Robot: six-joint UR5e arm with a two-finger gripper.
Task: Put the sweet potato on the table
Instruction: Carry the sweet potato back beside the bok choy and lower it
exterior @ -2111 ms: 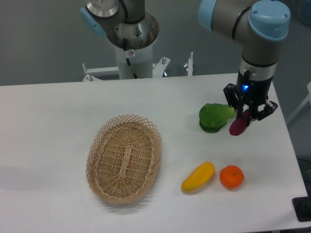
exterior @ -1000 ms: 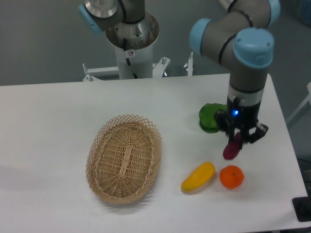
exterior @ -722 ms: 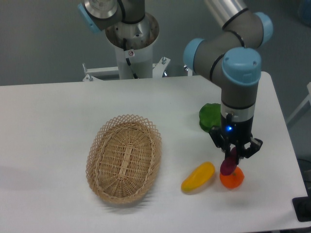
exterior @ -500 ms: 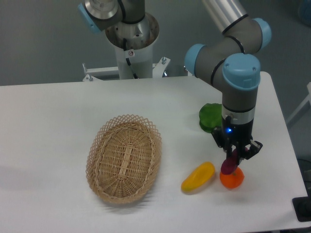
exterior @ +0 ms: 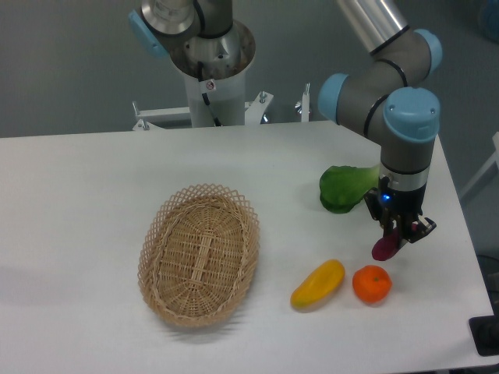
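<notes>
The purple-magenta sweet potato hangs tilted between the fingers of my gripper; I cannot tell whether its lower end is touching the white table or not. The gripper is shut on it and points down at a slight tilt. It stands at the right side of the table, just above and right of the round orange and below the green leafy vegetable.
A yellow-orange oblong fruit lies left of the orange. An oval wicker basket sits at the table's middle-left. The robot's base column stands behind the table. The table's right edge is near the gripper.
The gripper carried the sweet potato from beside the green vegetable down over the orange, then back right and slightly up to its present spot beside the orange.
</notes>
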